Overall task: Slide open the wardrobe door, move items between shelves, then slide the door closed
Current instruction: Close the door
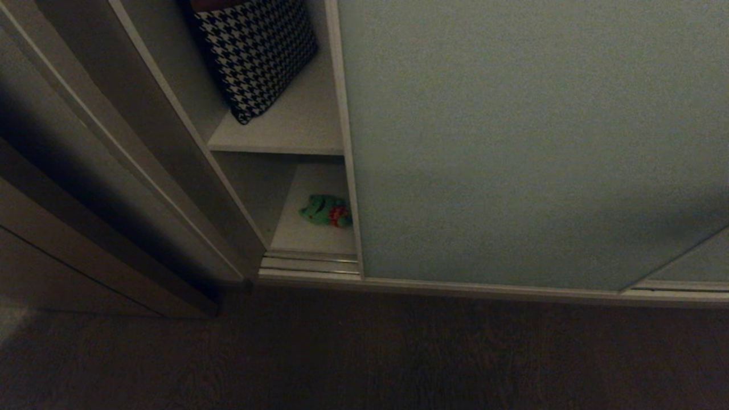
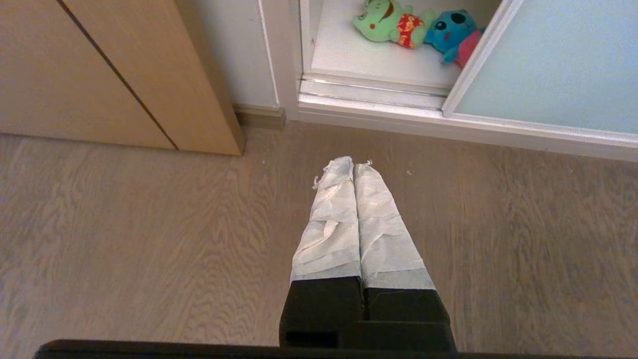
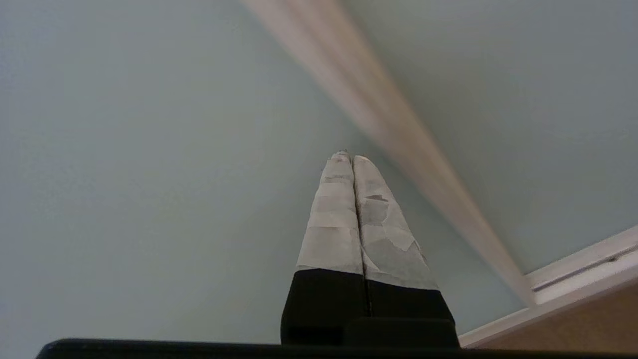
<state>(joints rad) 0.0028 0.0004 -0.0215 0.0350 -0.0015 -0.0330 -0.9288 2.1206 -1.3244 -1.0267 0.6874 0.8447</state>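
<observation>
Standing only partly open, the sliding wardrobe door (image 1: pixel 529 142) leaves a narrow gap at its left edge. Through that gap the lower shelf (image 1: pixel 310 236) is seen, with a green plush toy (image 1: pixel 326 210) lying on it; in the left wrist view a blue plush toy (image 2: pixel 451 32) is seen touching it, half behind the door frame. On the upper shelf (image 1: pixel 296 128) a houndstooth cushion (image 1: pixel 256 51) is leaned.

Risk is judged as follows: the gap appears too narrow for an arm, so a reach made now could jam against the door frame or knock the toys further back. A flat push on the smooth panel could slip without moving it.

The right tool (image 3: pixel 353 158) is pressed fully together, nothing held, its tips pointed at the door panel near a frame strip; contact cannot be confirmed. The left tool (image 2: pixel 353 164) is likewise closed and empty, parked over the wooden floor (image 2: pixel 124 239).
</observation>
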